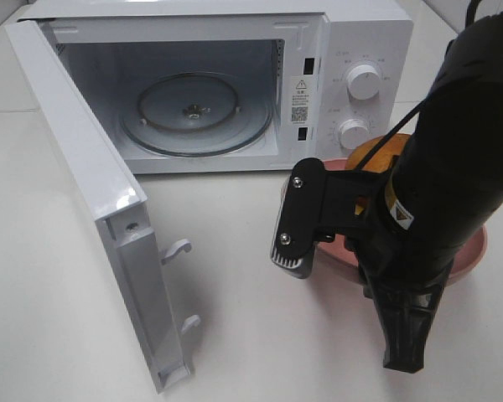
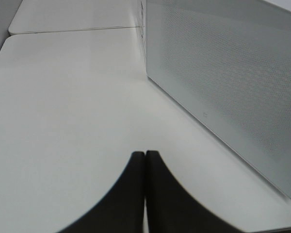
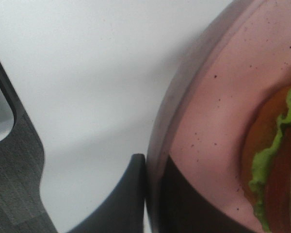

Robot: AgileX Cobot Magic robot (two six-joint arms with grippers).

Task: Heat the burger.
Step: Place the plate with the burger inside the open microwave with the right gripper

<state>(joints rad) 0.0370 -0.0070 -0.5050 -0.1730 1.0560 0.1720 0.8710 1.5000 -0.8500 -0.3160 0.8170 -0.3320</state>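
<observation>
Exterior high view looks down on a white microwave [image 1: 352, 50] at the back of the pale desk [image 1: 260, 352]. Its door [image 1: 92, 184] is swung wide open toward the left. Inside, a round glass turntable [image 1: 193, 113] rests on the oven floor. Two white knobs [image 1: 365, 84] sit one above the other on the control panel, and two white latch hooks [image 1: 178, 249] stick out from the door's inner edge.

The burger [image 1: 375, 152] sits on a pink plate [image 1: 474, 251] just in front of the microwave's right end, below the knobs and outside the oven. Only the golden top of its bun shows here, because the black right arm [image 1: 436, 193] reaches over the plate and covers the rest. Whether the plate rests on the desk or is raised slightly off it cannot be told.

Right wrist view shows the right jaws closed narrow on the rim of the pink plate [image 3: 208, 121]. One of the dark fingers [image 3: 128, 194] is outside the rim and the other is inside, against the plate's speckled surface. The burger [image 3: 276, 160] lies near them on the plate, apart from both fingers, with green lettuce and red tomato showing at its edge.

Left wrist view shows the left jaws pressed together, the fingers [image 2: 131, 194] touching along their inner edges with nothing between them. They hang over the desk [image 2: 63, 97], near the dotted outer face of the open door [image 2: 223, 87].
</observation>
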